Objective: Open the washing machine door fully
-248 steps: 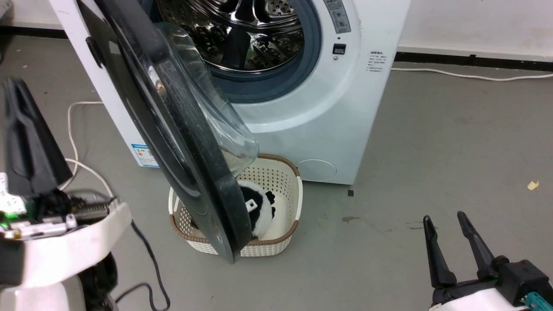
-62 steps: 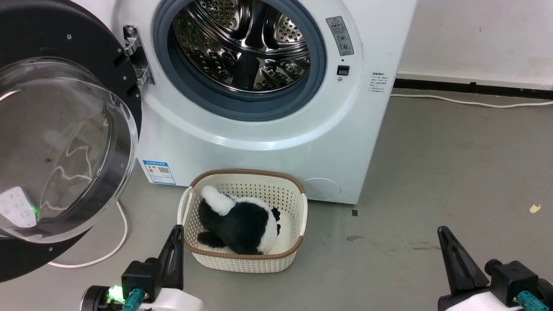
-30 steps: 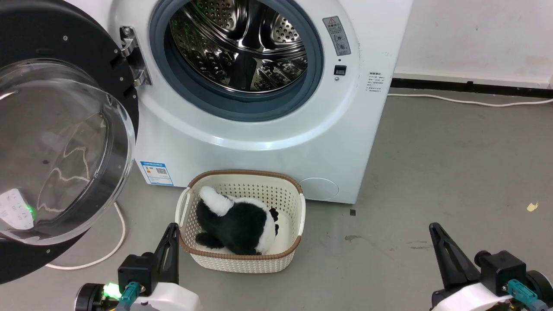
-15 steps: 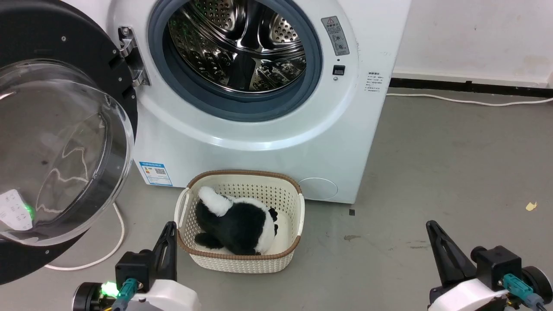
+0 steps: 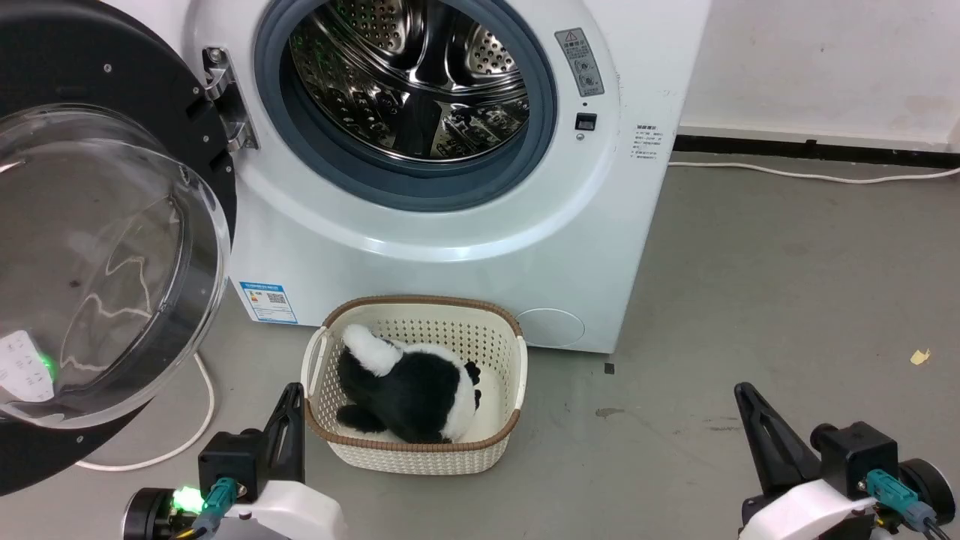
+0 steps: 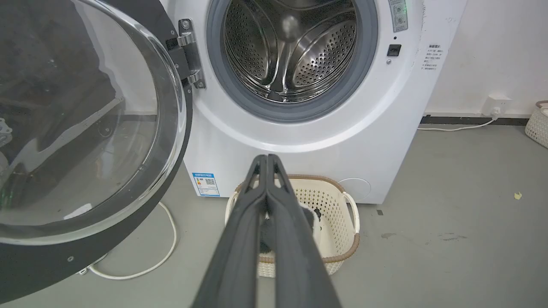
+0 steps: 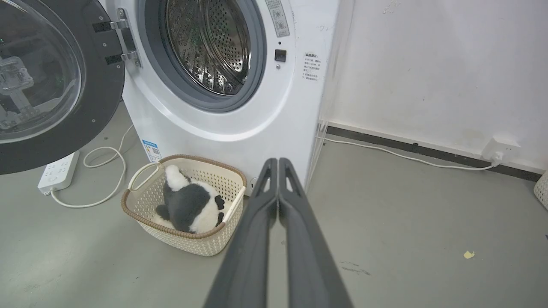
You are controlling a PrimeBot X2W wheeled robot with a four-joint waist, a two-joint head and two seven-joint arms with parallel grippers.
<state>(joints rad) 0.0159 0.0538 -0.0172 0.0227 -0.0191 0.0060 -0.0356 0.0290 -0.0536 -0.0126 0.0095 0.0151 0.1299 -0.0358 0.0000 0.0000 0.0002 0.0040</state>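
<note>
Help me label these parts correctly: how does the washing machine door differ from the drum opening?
The washing machine door has a wide glossy black ring; the drum opening has a grey-blue rubber rim. The door's centre is a clear bulging glass bowl; the opening shows perforated steel inside. The door stands swung wide to the left; the opening sits fixed in the white front. Both are round.

Glossy washing machine door [image 5: 97, 247], perhaps plastic
</note>
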